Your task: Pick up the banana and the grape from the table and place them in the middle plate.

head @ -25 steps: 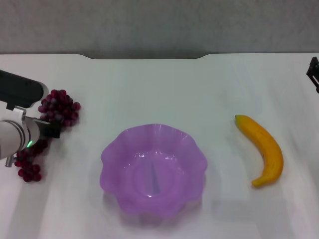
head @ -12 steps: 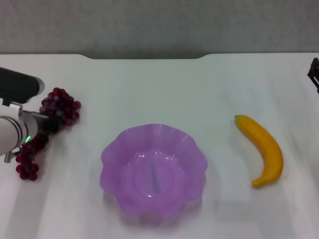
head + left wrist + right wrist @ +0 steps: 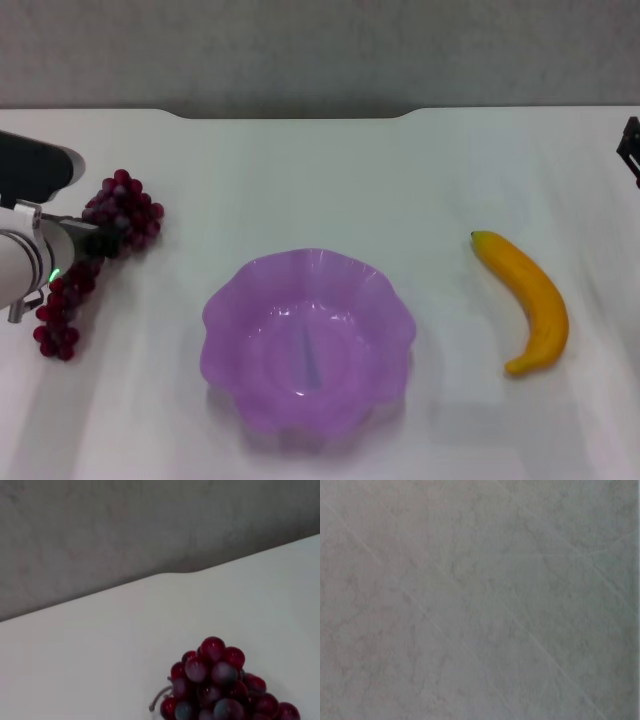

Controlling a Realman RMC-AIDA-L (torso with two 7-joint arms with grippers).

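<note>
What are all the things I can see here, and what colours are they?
grape: one long bunch, dark red-purple, on the table's left side, partly under the left gripper
middle plate: one, see-through purple with a wavy rim, centre front, nothing in it
banana: one, yellow-orange, lying on the right
table: one, white, under everything
wall: grey, behind the table
left gripper: one, black and silver, at the grape
right gripper: one, black, at the far right edge
</note>
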